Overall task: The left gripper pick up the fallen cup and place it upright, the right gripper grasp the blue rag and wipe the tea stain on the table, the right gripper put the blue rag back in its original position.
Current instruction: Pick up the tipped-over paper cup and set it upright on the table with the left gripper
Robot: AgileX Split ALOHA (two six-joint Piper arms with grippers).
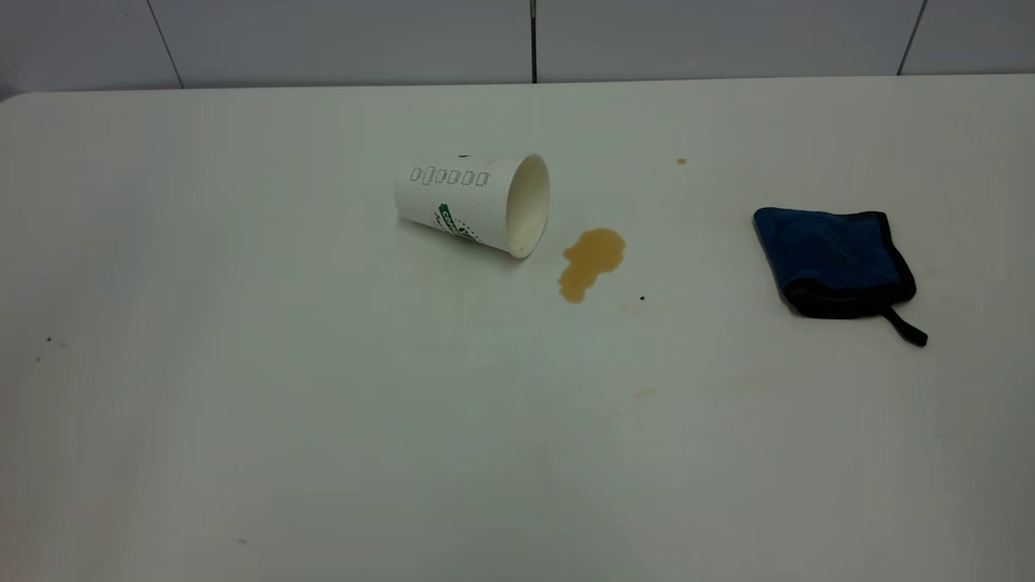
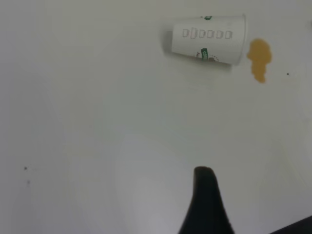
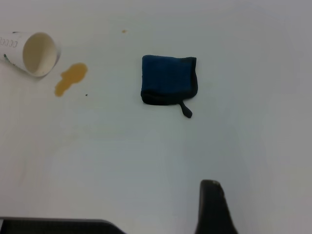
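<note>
The white paper cup (image 1: pixel 465 202) lies on its side on the white table (image 1: pixel 323 404), its open mouth turned toward the tea stain (image 1: pixel 592 260), a light-brown puddle just beside the rim. The folded blue rag (image 1: pixel 833 259) lies flat at the right, its black loop tag pointing toward the front. Neither arm shows in the exterior view. In the left wrist view only a black tip of my left gripper (image 2: pixel 205 200) shows, far from the cup (image 2: pixel 207 39) and stain (image 2: pixel 259 58). My right gripper (image 3: pixel 213 207) hangs well short of the rag (image 3: pixel 168 80).
A tiny brown speck (image 1: pixel 682 161) sits behind the stain and a black dot (image 1: pixel 642 298) beside it. A faint brown smudge (image 1: pixel 643 394) marks the table nearer the front. A grey tiled wall (image 1: pixel 517 40) rises behind the table's far edge.
</note>
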